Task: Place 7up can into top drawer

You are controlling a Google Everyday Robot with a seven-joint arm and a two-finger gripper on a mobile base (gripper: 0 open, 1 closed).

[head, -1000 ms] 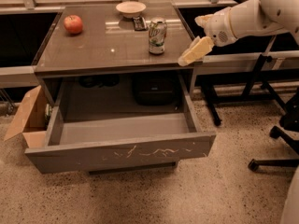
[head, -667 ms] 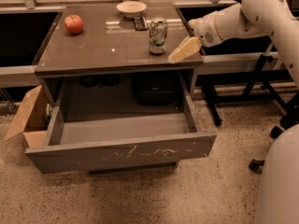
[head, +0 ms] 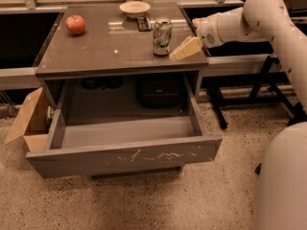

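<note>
The 7up can (head: 162, 36) stands upright on the grey table top (head: 105, 44), near its right front part. My gripper (head: 186, 49) is just to the right of the can, low over the table's right edge and apart from the can, with my white arm (head: 240, 23) reaching in from the right. The top drawer (head: 125, 157) is pulled out wide under the table. Its scratched front panel faces me and a black bag and small dark things lie at the back of its grey floor.
A red apple (head: 75, 24) lies at the table's back left. A white bowl (head: 135, 7) and a small dark object (head: 143, 24) sit at the back. A brown cardboard box (head: 28, 122) stands left of the drawer. The black bag (head: 158, 92) in the drawer lies under the table.
My arm and gripper have moved left, closer to the can's right side. The can, the apple and the drawer have not moved.
</note>
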